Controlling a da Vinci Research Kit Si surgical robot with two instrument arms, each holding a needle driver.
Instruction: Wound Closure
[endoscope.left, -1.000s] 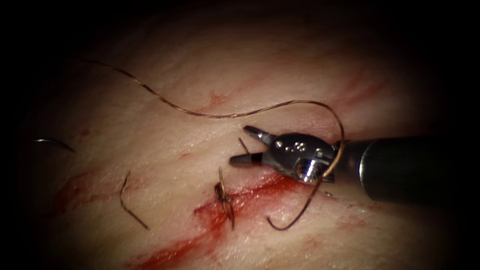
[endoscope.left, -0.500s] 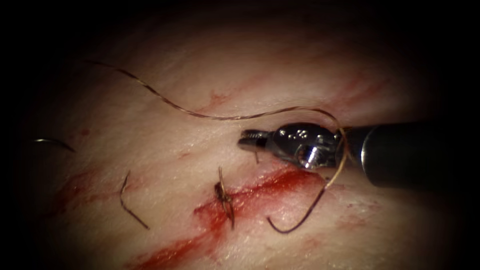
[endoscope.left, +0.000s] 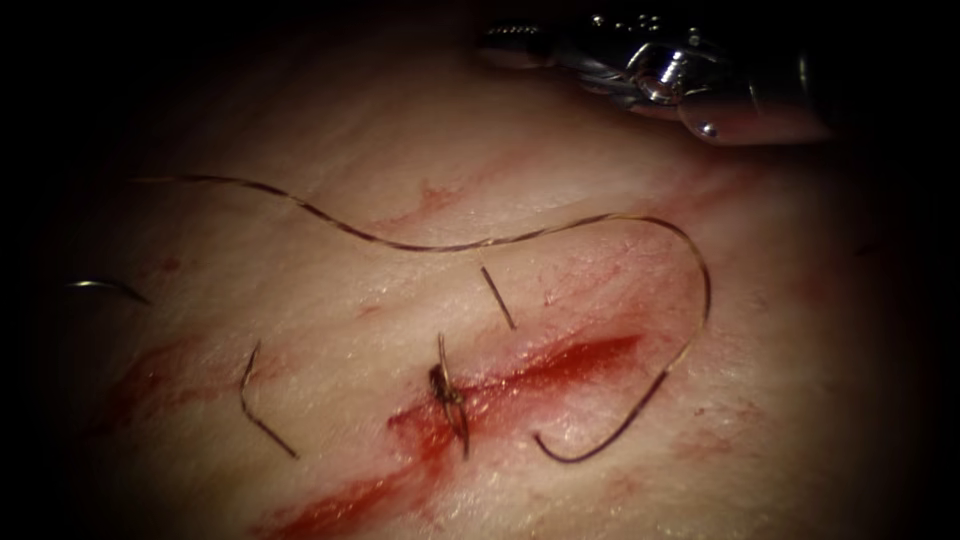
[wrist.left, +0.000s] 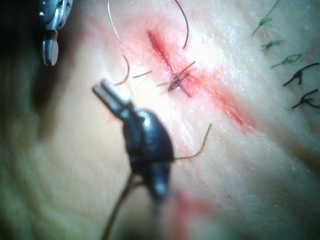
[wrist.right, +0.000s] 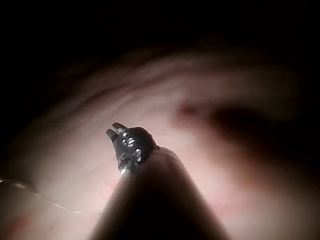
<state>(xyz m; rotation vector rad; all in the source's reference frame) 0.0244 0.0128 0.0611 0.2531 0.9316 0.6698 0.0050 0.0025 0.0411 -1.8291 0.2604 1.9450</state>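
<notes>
My right tool (endoscope.left: 505, 42) hangs high over the far side of the tissue (endoscope.left: 330, 130), jaws slightly open, holding nothing; it also appears in its own view (wrist.right: 117, 131). My left tool (wrist.left: 102, 90) hovers shut and empty close to a curl of thread (wrist.left: 122, 75). A knotted stitch (endoscope.left: 447, 392) sits on the cut (endoscope.left: 560, 362). The long thread (endoscope.left: 420, 243) lies loose, arcing right of the knot and ending near the cut. The curved needle (endoscope.left: 108, 288) rests on the tissue far to the left, held by neither tool.
A short thread end (endoscope.left: 497, 297) lies just above the knot, and another loose piece (endoscope.left: 262, 400) lies to the left of the cut. Red fluid (endoscope.left: 340, 500) runs along the cut. Older dark and green stitches (wrist.left: 292, 65) line the tissue's far part.
The right tool's jaws closed at the short thread end, then it lifted up and away. The long thread loop slid off its wrist onto the tissue.
</notes>
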